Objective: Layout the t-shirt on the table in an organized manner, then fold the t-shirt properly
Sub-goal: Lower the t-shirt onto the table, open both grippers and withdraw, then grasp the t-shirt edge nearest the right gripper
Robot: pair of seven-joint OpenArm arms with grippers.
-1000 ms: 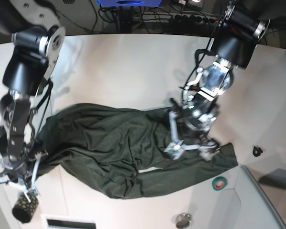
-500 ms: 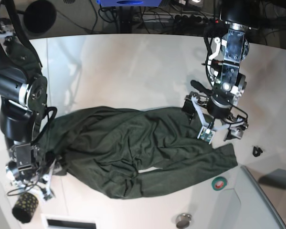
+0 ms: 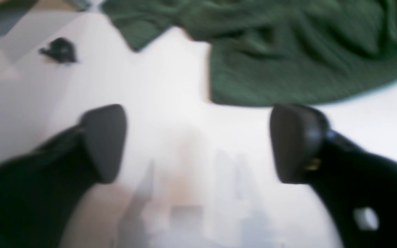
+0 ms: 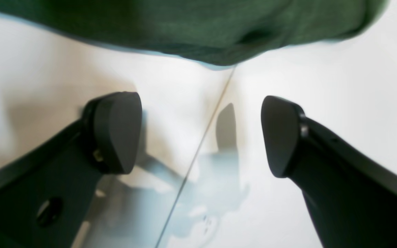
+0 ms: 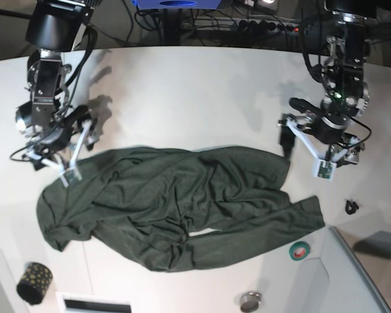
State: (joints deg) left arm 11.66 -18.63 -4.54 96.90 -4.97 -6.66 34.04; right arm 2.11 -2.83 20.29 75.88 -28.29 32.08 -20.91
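Your left gripper (image 5: 304, 152) and right gripper (image 5: 70, 147): jaws apart, empty. T-shirt (image 5: 182, 202) crumpled on table (image 5: 182, 91), just ahead of both. Thin, limp, light; likely drapes. Pinch hem or shoulder edges.

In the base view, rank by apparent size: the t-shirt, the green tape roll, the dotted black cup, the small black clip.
1. t-shirt
2. dotted black cup
3. green tape roll
4. small black clip

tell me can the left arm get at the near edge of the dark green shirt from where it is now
Probably yes: the left end effector hangs open over bare white table, and the dark green knit t-shirt has its hem just ahead with nothing between.
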